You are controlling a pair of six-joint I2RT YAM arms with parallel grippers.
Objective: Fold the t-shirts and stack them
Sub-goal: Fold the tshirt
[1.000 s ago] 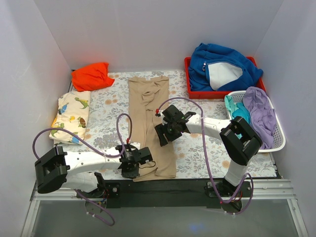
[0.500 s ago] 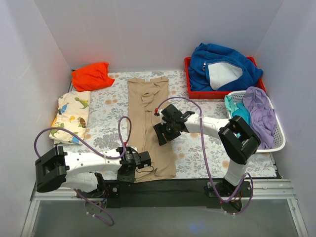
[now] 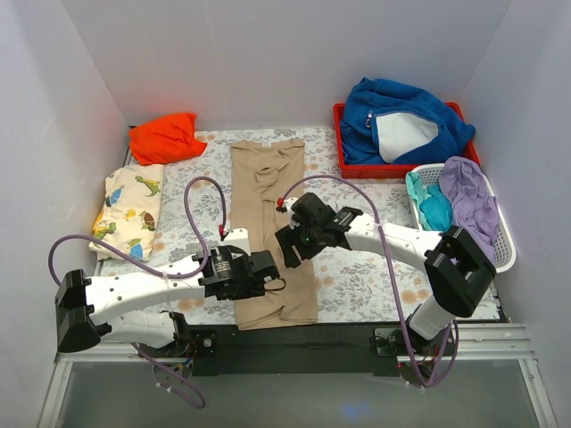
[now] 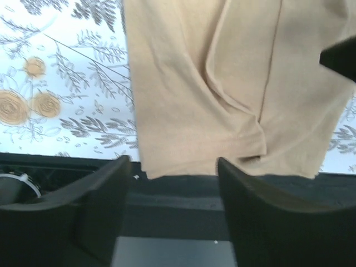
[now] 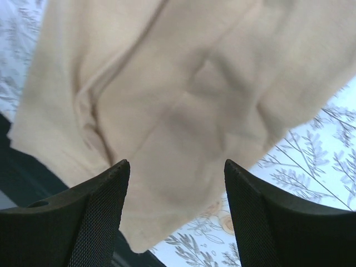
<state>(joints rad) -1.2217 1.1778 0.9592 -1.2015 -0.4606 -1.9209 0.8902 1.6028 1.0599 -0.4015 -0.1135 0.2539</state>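
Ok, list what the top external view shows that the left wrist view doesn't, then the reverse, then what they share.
Only top external: the orange t-shirt, the dinosaur-print t-shirt, the blue fleece in its red tray, the white basket of clothes, and both arms. Only left wrist: the left tool from behind, its fingers apart with nothing between them, and the creases near the hem up close. Shared: the tan t-shirt and the floral table cover.
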